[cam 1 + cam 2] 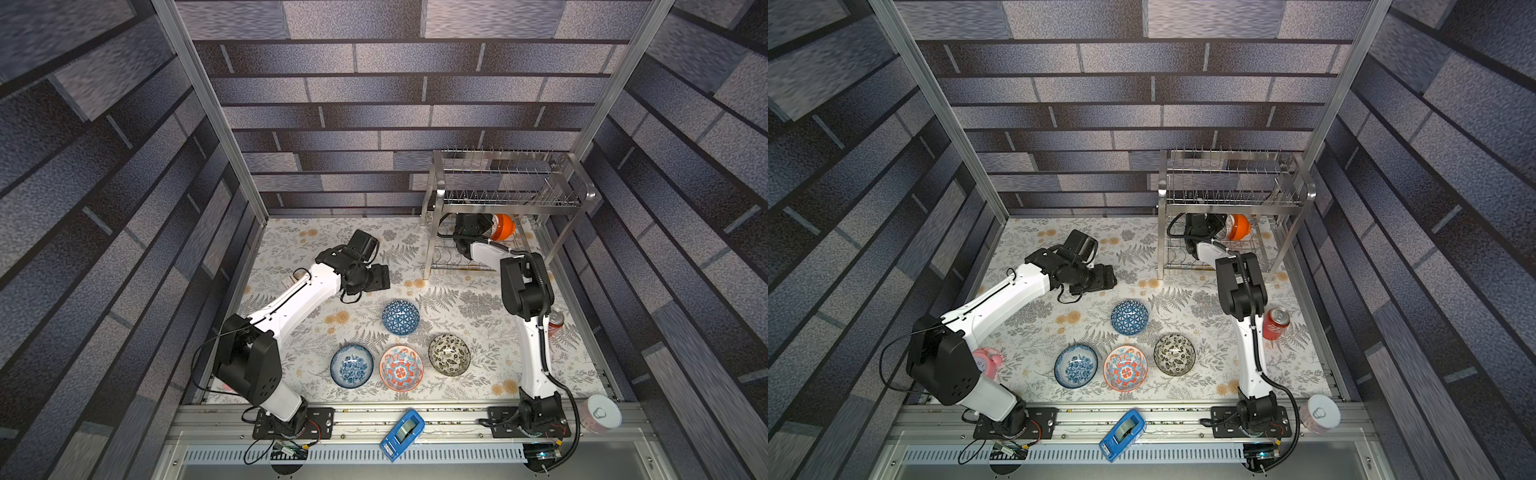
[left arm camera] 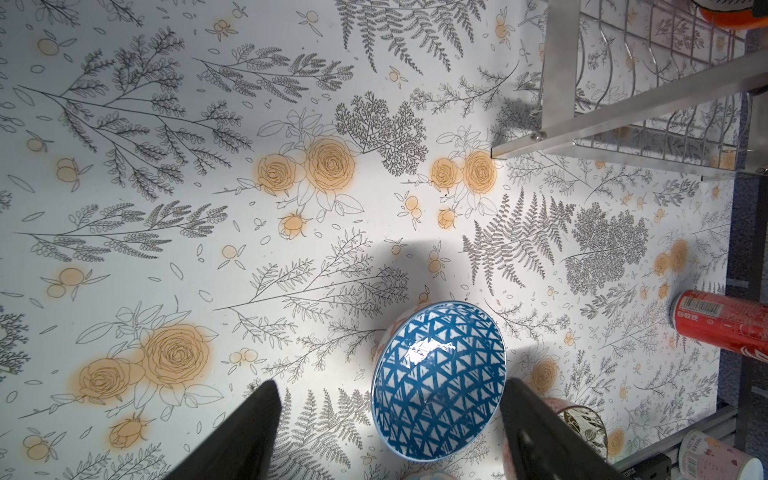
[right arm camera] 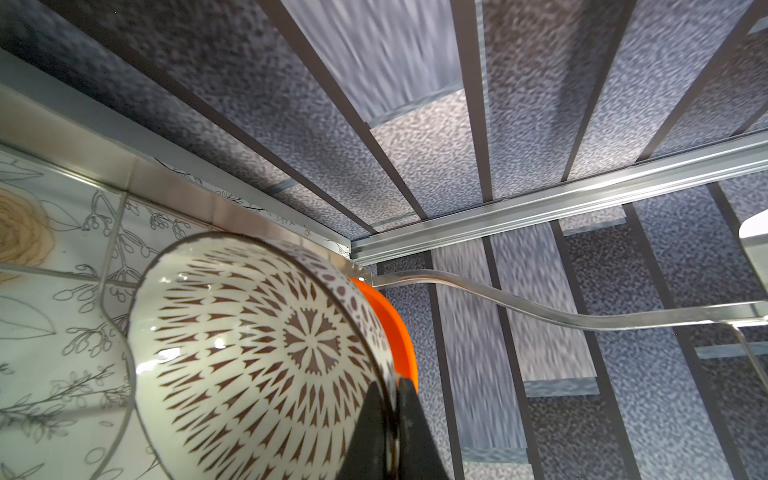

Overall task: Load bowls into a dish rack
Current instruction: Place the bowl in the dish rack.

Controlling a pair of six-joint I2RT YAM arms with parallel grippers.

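right end effector is inside the lower tier of the dish rack, jaws pinched on the rim of the white lattice bowl; bowl is tipped on edge, inside facing the wrist camera; can't tell whether it sits in a wire slot or hangs in the grip; orange bowl is directly behind it, also on edge in the lower tier; touching or not, can't tell; in both top views only the orange one reads clearly under the top tier; top tier's prongs hold nothing.

left end effector is wide open, gripping nothing, hovering over the surface left of the rack; blue triangle bowl is near it but apart, upright on the surface.

other three bowls are upright on the surface in a row nearer the arm bases: blue-white floral bowl, red-and-blue medallion bowl, black-and-white floral bowl; close together, not stacked.

clutter: red can by the right arm; pink alarm clock behind the left arm; blue tape dispenser on the front rail.
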